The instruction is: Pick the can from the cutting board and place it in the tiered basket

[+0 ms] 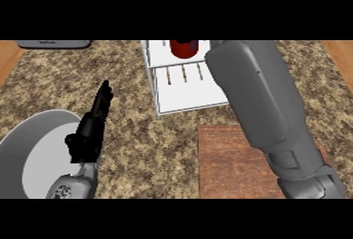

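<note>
Above the far edge of the cutting board (238,161), the red can (184,48) sits inside the white tiered basket (172,88), in its farther compartment, with a dark patch on its side that carries no legible lettering. The right forearm (258,102) stretches from the board's near right corner across to the basket, ending beside the can; the right robot hand is hidden past the top of the view, so whether it grips the can cannot be told. The left robot hand (93,126), released with straight fingers pointing away, rests well left of the board, over the rim of a grey plate (38,149). The right arm is much the nearer. No brand or writing is readable anywhere.
</note>
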Robot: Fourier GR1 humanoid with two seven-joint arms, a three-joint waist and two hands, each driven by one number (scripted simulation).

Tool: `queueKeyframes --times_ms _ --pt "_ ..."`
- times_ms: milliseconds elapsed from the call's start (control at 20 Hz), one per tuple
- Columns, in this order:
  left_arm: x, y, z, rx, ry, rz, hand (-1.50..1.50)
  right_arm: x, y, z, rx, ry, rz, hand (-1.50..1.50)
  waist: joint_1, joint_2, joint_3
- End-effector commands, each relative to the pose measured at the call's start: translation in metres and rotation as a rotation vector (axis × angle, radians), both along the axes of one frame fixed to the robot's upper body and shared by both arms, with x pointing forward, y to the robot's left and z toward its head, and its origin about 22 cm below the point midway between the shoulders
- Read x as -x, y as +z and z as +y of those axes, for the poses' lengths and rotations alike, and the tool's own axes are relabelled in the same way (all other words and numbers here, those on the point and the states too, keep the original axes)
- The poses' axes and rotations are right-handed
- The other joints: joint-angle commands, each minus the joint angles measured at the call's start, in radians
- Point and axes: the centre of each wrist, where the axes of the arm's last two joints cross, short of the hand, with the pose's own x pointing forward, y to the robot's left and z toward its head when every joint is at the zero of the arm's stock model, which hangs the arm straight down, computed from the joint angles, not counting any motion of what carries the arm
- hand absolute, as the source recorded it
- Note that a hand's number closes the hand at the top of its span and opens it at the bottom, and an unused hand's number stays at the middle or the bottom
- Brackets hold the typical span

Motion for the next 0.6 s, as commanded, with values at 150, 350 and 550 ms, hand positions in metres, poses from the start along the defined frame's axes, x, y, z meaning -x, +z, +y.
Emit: queueKeyframes --times_ms 150,350,550 --pt "0.000 -0.007 0.011 -0.003 0.031 -0.005 0.00 0.010 0.022 -0.034 -0.202 -0.207 -0.147 -1.50 -0.020 -0.007 0.000" --pt "0.006 -0.009 0.011 -0.004 0.035 0.010 0.00 0.025 0.018 -0.087 -0.334 -0.305 -0.162 -1.50 -0.037 -0.013 0.001" --pt "0.016 -0.002 0.010 -0.002 0.051 0.014 0.00 0.065 0.004 -0.139 -0.418 -0.298 -0.207 -1.50 -0.058 -0.024 0.002"
